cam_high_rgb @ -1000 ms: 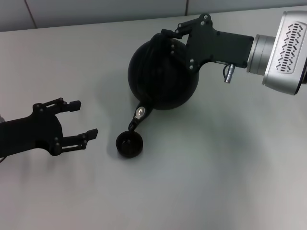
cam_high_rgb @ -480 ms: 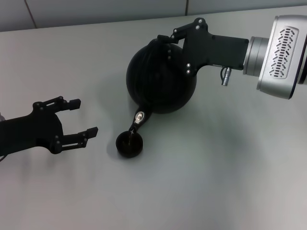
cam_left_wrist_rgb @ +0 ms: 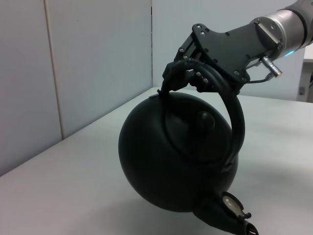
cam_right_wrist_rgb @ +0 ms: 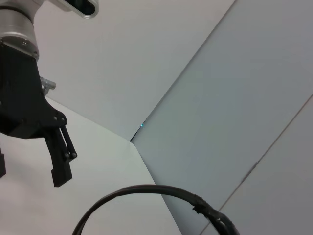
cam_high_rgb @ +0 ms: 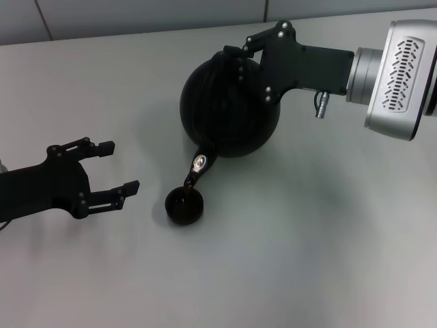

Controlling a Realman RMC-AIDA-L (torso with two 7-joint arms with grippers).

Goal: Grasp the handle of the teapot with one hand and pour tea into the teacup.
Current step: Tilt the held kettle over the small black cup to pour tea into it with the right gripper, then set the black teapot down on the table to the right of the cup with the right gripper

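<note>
Teapot (cam_high_rgb: 229, 109) hangs tilted above the table's (cam_high_rgb: 328, 260) middle, toward the far edge, spout dipped right over the teacup (cam_high_rgb: 184, 206), which sits nearer the front edge. The right gripper (cam_high_rgb: 235, 60) has its jaws pinched on the handle (cam_left_wrist_rgb: 230, 98). Lifting and tipping look done; pouring seems under way, though no stream shows, and setting the pot back remains. The left gripper (cam_high_rgb: 116, 167) hovers near the left edge, jaws spread, holding nothing. Plain pale tabletop, grey panelled wall (cam_left_wrist_rgb: 98, 58) behind.
</note>
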